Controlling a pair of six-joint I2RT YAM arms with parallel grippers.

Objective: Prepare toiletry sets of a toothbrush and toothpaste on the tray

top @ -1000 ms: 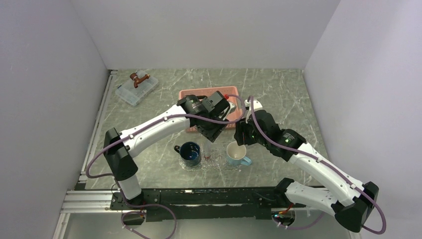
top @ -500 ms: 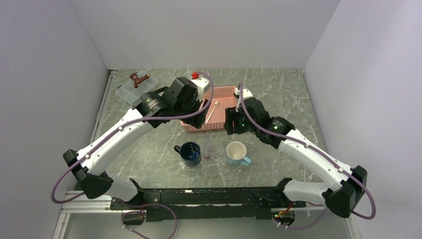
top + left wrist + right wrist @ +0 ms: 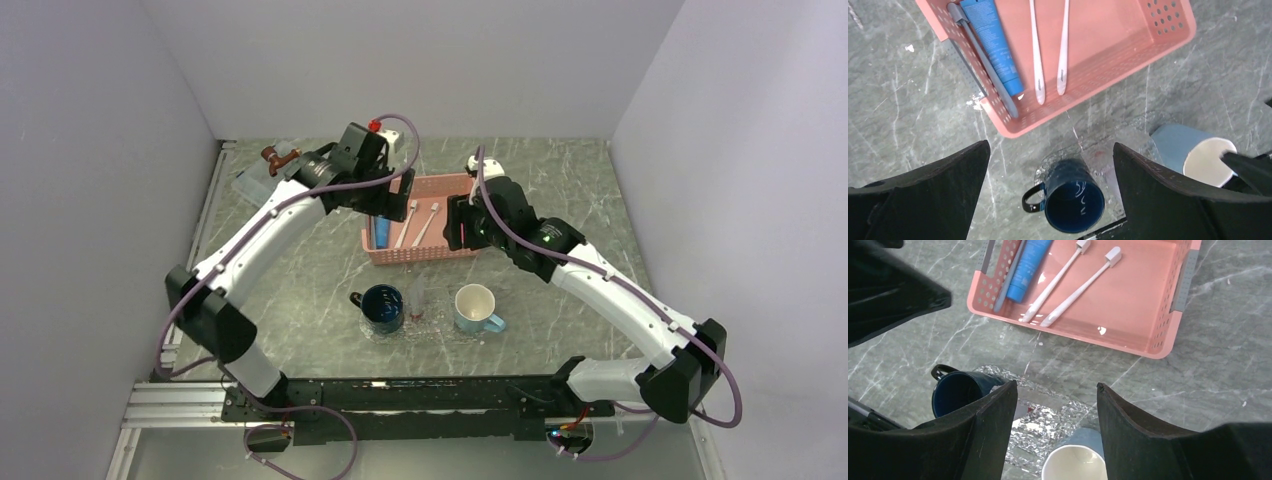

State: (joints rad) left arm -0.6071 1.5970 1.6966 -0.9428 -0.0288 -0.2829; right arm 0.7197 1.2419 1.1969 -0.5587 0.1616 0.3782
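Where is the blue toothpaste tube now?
The blue toothpaste tube lies in the pink lattice basket, at its left end in the top view, beside the two whitish toothbrushes.

A pink perforated basket (image 3: 425, 254) sat near the middle of the grey marbled table (image 3: 560, 180). At its 6 o'clock two mugs stood upright and apart. One was a dark blue mug (image 3: 382, 307) with its handle toward 9 o'clock. At its 3 o'clock was a pale blue mug (image 3: 477, 309), white inside, with its handle toward 4 o'clock. At the basket's 10 o'clock lay a clear lidded box (image 3: 250, 186), partly hidden, with a small brown object (image 3: 272, 155) on it.
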